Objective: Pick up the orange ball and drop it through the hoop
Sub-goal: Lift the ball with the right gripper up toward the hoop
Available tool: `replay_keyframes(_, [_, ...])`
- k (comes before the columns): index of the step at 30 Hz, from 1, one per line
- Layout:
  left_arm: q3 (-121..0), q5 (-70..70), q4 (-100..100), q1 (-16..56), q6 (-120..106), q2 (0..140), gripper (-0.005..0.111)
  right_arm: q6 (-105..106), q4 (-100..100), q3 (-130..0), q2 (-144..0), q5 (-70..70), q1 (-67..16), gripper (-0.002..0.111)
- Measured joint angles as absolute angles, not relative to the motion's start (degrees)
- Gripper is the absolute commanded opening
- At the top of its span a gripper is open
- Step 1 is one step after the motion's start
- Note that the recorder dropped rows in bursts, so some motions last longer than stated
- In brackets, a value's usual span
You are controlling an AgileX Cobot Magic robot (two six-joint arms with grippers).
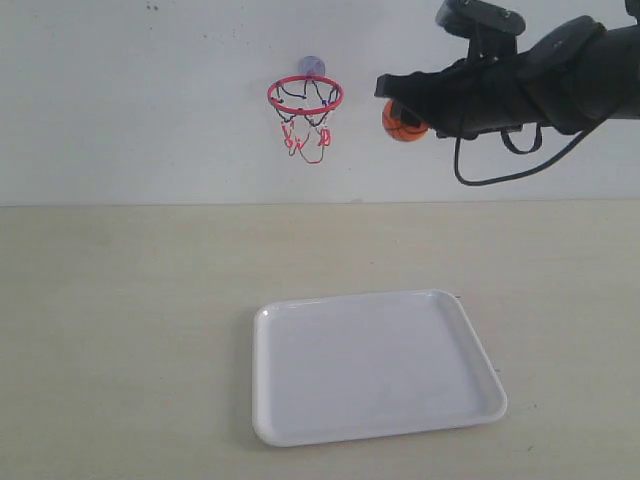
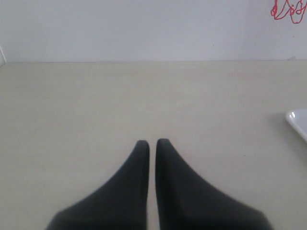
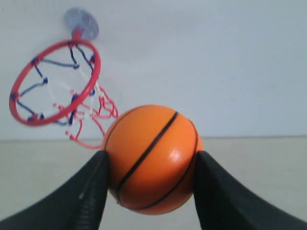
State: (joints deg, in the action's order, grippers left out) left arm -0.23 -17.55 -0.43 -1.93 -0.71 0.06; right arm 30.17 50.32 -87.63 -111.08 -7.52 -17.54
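High on the right of the exterior view, my right gripper [image 1: 403,108] is shut on the orange ball [image 1: 403,125], a small basketball with black seams. The right wrist view shows the ball [image 3: 152,158] pinched between both black fingers [image 3: 91,191]. The hoop [image 1: 305,96], a red ring with a dark and red net on a suction cup, is stuck to the wall left of the ball at about the same height; its ring [image 3: 53,84] lies just beyond the ball. My left gripper [image 2: 152,143] hovers low over the bare table, fingers nearly touching, holding nothing.
A white tray [image 1: 300,420] lies on the beige table below and between the hoop and the ball; its corner [image 2: 298,120] shows in the left wrist view. A white wall stands behind the table. The left arm is outside the exterior view.
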Motion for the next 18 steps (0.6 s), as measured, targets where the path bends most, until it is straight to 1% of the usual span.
replay_keyframes(4, [-0.23,-17.55,-0.43,-1.93,-0.71,0.06,0.004,32.51,51.61,-93.07,-113.36,-7.0,-17.38,0.0])
replay_keyframes(12, [-0.23,-17.55,-0.43,-1.93,-0.71,0.06,0.004,38.92,52.0,-108.24,-121.08,-17.27,-17.29,0.0])
replay_keyframes(18, [-0.23,-17.55,-0.43,-1.93,-0.71,0.06,0.004,43.55,56.48,-115.15,-125.11,-21.41,-16.03,0.0])
